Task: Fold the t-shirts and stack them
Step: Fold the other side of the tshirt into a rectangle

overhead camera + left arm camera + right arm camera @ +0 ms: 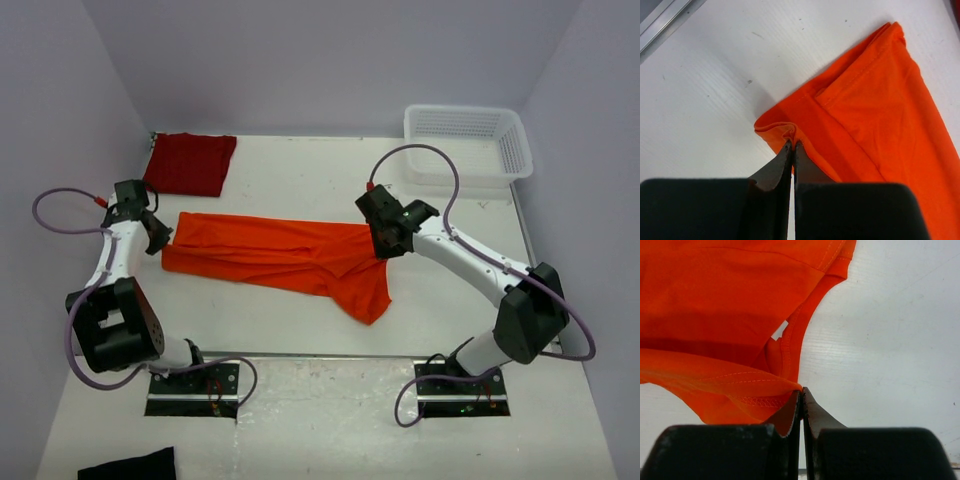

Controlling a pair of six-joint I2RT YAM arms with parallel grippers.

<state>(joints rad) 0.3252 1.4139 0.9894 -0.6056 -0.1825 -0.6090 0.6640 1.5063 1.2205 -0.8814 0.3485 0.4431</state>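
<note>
**Orange shirt pinched at both ends, fold in hand**

Nearest the arm bases, a small black cloth (pixel 128 465) is seen at the table's (pixel 300 335) front edge, left out of play. Further in, the orange t-shirt (pixel 270 252) is stretched in a long band across the middle of the table, between the two arms. Its left end is gripped by the left gripper (pixel 792 145), jaws pressed together on a puckered edge of cloth. Its right end is gripped by the right gripper (pixel 801 391), jaws likewise closed on a hem, with fabric lifted and draped beside them. A lengthwise fold is judged to be in hand. Next, both ends should be carried across together, kept taut and level, so the band is doubled without bunching. At the far left the red t-shirt (pixel 190 163) lies apparently folded, awaiting its partner; the white basket (pixel 460 110) is seen at the far right.
</note>
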